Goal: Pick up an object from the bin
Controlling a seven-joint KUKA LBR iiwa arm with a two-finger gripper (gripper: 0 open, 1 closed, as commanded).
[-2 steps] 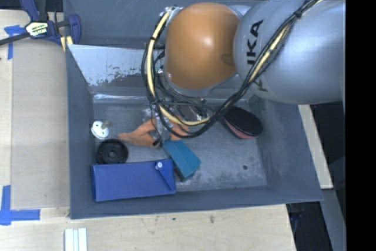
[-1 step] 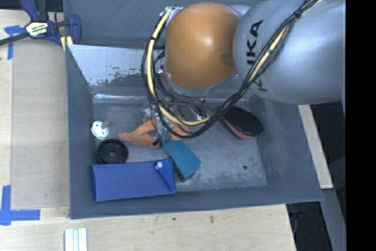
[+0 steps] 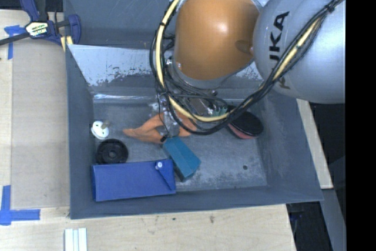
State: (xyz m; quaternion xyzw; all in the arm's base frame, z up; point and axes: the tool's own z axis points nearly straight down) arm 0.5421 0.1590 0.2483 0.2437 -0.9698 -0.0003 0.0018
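Camera view from above: the robot's gripper [image 3: 167, 124] hangs low in the grey bin [image 3: 79, 126], just beyond the far right corner of the blue box [image 3: 130, 181] lying flat by the near wall. Under it is a limp orange toy [image 3: 144, 130], carrot-like, lying past the box's far edge. A teal block [image 3: 182, 158] touches the box's right end and reaches up to just beside the gripper. Wrist, cables and the orange cover hide the gripper's tip, so I cannot tell whether it is open or closed, or has anything in it. The step looks like the final approach, or the grasp itself, on the orange toy. The next move, by my reckoning, calls for closing across the toy's narrow width, then a straight lift clear of the block. The toy's long axis runs roughly parallel to the box's long edge. Its thin end points left, toward a black disc [image 3: 111, 151] and a small white piece [image 3: 98, 129] beyond the box's far left corner.
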